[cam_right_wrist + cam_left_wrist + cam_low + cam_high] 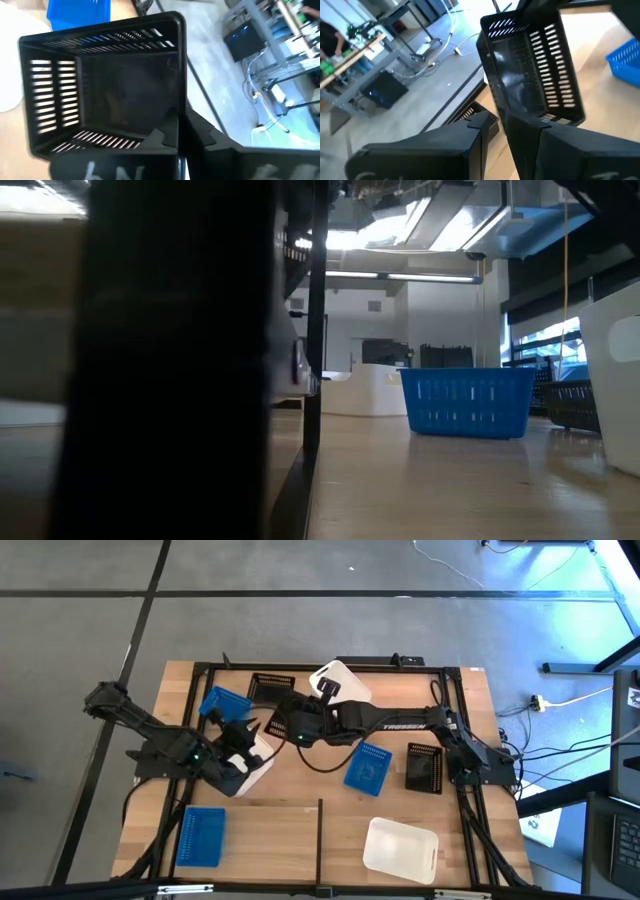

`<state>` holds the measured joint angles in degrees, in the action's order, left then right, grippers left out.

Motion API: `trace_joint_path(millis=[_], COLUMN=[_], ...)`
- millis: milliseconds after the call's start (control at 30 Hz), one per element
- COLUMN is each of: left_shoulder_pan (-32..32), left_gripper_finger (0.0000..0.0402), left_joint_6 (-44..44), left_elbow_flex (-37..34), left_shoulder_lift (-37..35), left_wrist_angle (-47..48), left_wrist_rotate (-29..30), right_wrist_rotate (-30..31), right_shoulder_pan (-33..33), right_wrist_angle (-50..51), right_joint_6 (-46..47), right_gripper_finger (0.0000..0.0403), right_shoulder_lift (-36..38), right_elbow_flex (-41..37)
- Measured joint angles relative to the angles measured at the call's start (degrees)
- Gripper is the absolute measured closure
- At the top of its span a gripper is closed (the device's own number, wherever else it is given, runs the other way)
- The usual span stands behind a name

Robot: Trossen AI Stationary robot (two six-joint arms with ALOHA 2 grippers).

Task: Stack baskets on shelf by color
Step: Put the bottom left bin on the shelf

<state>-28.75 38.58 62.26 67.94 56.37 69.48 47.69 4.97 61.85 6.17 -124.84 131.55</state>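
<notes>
A black slotted basket (535,75) (100,90) hangs tilted above the shelf (290,830), between my two grippers. My left gripper (243,735) (492,145) comes in from the left and is part open just short of it. My right gripper (285,728) (182,150) reaches in from the right and is shut on its wall. Under them a white basket (255,765) rests on the wood. Two more black baskets (270,688) (424,768) and three blue baskets (225,702) (367,767) (200,837) stand on the shelf. My left gripper holds nothing between its two fingers. The basket stands tilted ahead of the fingers, clear of the shelf. My right gripper pinches a side wall at the rim, near a corner (175,127), one finger inside the basket and one outside. The open top faces this wrist, and the basket is lifted clear and tilted.
White baskets lie at the far middle (340,680) and near right (402,848). Black rails (320,830) edge and divide the shelf. In the low view a blue basket (465,402) stands mid-table and a rail post (315,330) blocks the left.
</notes>
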Motion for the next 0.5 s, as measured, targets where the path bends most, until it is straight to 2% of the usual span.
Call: trace_joint_path(millis=[267, 500], left_shoulder_pan=[2.2, 3.3], left_gripper_finger=[0.0346, 0.0346], left_joint_6=[0.3, -0.5], left_elbow_flex=[0.0, 0.0], left_shoulder_lift=[0.0, 0.0], left_wrist_angle=[-1.4, -3.3], left_wrist_rotate=[0.0, -3.0], right_wrist_rotate=[0.3, 0.2], right_shoulder_pan=[1.4, 1.3], right_wrist_angle=[-5.2, -6.6], right_joint_6=[-4.7, -5.8], right_gripper_finger=[0.0401, 0.0402], right_shoulder_lift=[0.0, 0.0], right_elbow_flex=[0.0, 0.0])
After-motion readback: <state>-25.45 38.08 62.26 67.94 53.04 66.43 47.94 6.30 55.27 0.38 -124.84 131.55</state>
